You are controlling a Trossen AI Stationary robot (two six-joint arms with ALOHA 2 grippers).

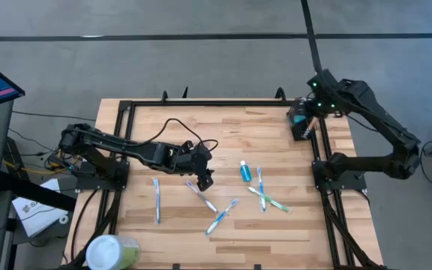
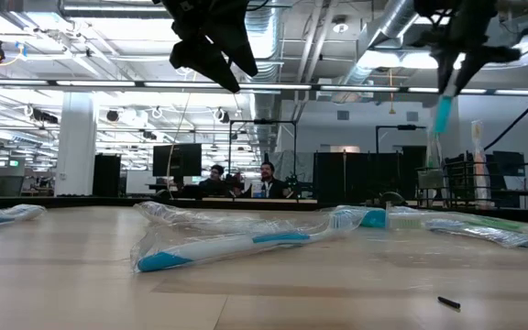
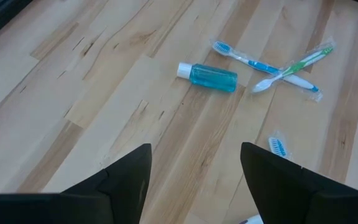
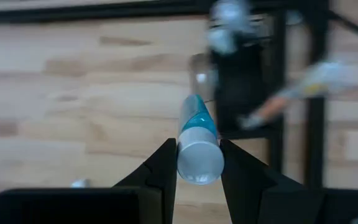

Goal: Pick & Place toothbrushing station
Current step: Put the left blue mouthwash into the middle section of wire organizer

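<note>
Toothbrushing station (image 1: 303,124) sits upright at the bench's (image 1: 276,225) far right edge, by the frame rail. My right claw (image 4: 197,163) hovers right above it, clenched on a white-and-teal tube (image 4: 199,142). My left claw (image 3: 194,180) hangs released over mid-bench, near the blue bottle (image 3: 208,77) and toothbrushes (image 3: 263,65).

The pale striped-plank wooden bench (image 1: 223,135) carried a translucent teal bottle with a white cap (image 1: 244,172) and blue-and-white plastic toothbrushes (image 1: 157,199); one toothbrush at five o'clock was green-handled (image 1: 274,201). The boxy black holder (image 1: 303,124) stood at two o'clock. The black right pincer (image 4: 197,165) gripped a teal-and-white tube (image 4: 197,140).
</note>
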